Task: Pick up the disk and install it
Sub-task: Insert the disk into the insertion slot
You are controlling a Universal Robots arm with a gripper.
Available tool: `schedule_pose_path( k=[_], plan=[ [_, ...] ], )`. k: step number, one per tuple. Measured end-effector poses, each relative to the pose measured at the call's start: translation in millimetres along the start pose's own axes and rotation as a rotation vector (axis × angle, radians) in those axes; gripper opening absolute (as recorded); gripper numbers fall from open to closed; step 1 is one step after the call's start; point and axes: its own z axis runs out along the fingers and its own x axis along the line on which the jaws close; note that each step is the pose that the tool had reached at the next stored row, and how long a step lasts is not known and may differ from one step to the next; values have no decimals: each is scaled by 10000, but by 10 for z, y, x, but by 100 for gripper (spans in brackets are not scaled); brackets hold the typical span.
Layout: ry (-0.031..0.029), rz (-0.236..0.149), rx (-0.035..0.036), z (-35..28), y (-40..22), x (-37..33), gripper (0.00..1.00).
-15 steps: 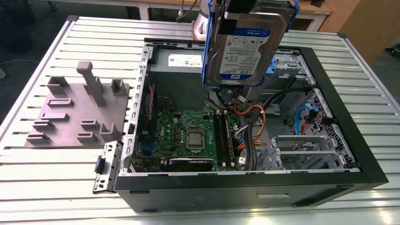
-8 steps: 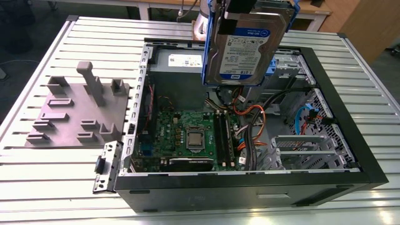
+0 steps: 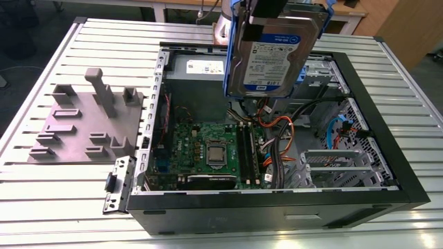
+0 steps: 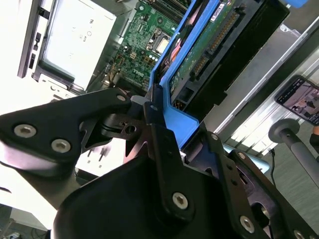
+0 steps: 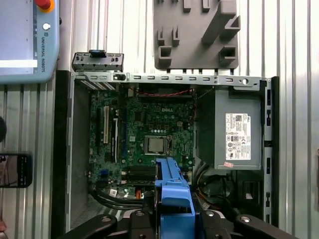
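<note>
The disk (image 3: 266, 57), a silver hard drive with a white-and-blue label in a blue carrier bracket, hangs upright in the air over the open computer case (image 3: 408, 171). My gripper (image 3: 268, 11) is shut on its upper end. In the second wrist view the black fingers (image 4: 159, 144) clamp the blue carrier (image 4: 177, 119), with the drive's circuit side (image 4: 209, 45) beyond them. In the first wrist view the carrier's edge (image 5: 173, 194) sits between the gripper's links, above the motherboard (image 5: 149, 134).
Inside the case lie the motherboard (image 3: 207, 150), cables (image 3: 277, 129), a grey power supply box (image 5: 238, 134) and a metal drive cage (image 3: 335, 163). A grey fixture block (image 3: 90, 124) stands on the slatted table at the exterior view's left. A pendant (image 5: 25, 40) and a phone (image 5: 15, 170) lie beside the case.
</note>
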Motion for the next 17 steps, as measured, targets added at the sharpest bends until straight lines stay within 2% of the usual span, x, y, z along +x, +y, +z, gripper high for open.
schedule_pose_path(
  k=[4,8,10,13,17],
  plan=[
    [3,1,1,3,-25,8,37],
    [10,1,1,6,-111,10,37],
    [13,0,0,9,-135,13,37],
    [13,1,0,16,-142,28,37],
    [12,1,0,26,-143,88,37]
  ],
)
